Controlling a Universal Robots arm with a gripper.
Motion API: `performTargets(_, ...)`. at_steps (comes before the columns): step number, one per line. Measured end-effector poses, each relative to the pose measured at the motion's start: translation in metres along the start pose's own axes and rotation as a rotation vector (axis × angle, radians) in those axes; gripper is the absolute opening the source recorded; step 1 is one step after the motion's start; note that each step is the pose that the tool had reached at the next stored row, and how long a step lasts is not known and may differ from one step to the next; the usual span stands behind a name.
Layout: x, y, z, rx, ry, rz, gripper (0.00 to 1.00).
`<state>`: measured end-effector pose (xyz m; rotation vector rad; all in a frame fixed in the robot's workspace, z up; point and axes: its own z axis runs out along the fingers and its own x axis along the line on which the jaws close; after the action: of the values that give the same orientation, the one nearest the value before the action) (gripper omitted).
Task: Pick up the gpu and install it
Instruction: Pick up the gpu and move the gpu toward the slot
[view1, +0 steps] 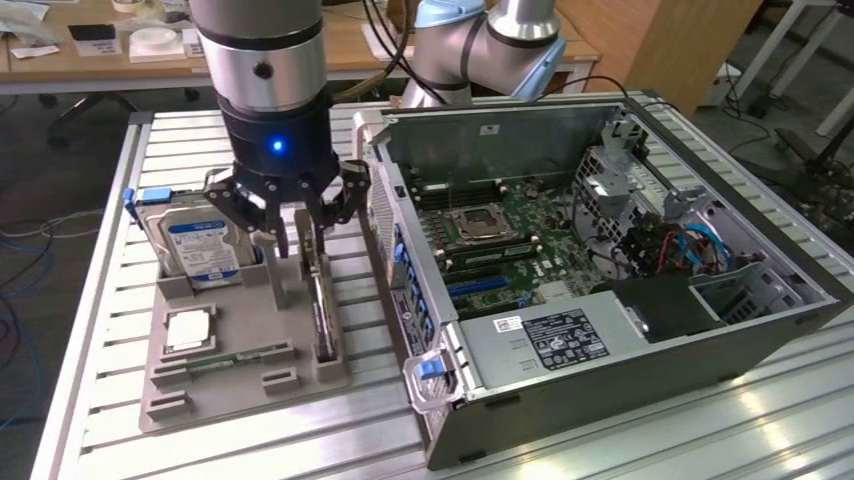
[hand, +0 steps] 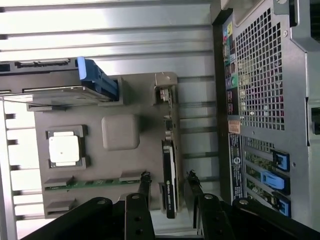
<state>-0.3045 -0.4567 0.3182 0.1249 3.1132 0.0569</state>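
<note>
Step in hand: grasp approach. The gripper (hand: 168, 176), jaws wide, straddles the gpu (hand: 169, 155), which stands on edge in the grey fixture's (hand: 135, 97) edge slot, not yet clamped. Judged requirement: square closure on the card, clear of the fixture's walls.

Robotics lab — slatted aluminium bench (view1: 107, 330), open computer case (view1: 627, 290), wooden desks (view1: 80, 62)

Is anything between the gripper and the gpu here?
Nothing visible. The open gripper hangs right over the gpu, a finger on either side of the card, which stands on edge in the gray holder.
</note>
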Motion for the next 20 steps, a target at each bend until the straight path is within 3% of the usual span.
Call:
performTargets(10, 0.000, -0.0007, 0.0153, 0.0000, 0.0002, 0.000, 0.42)
performTargets(20, -0.001, -0.0011, 0.0225, 0.0001, 0.0006, 0.000, 0.42)
